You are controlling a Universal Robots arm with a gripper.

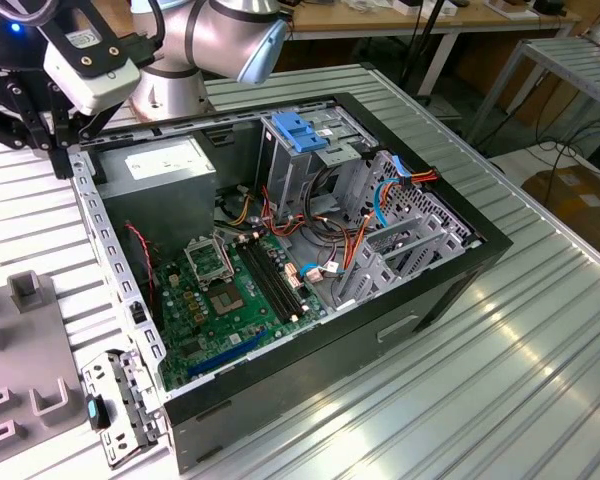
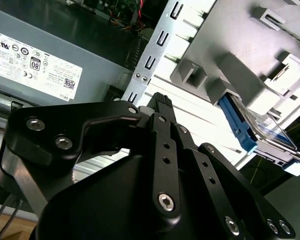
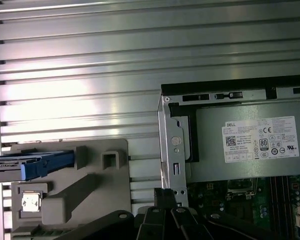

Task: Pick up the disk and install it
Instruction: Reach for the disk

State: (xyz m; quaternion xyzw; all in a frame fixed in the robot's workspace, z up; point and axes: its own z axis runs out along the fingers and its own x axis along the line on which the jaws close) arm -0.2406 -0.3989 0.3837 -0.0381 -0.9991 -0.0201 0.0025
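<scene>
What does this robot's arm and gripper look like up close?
The arm is made of rounded silver-grey joints with a light-blue cap, and a black cable runs along it. A white boxy unit sits near its wrist. The gripper is matte black, built of hinged bars held by silver bolts.

The disk — flat, with blue side rails — sits in a grey holder on the ribbed tabletop, just outside the open computer case.
</scene>
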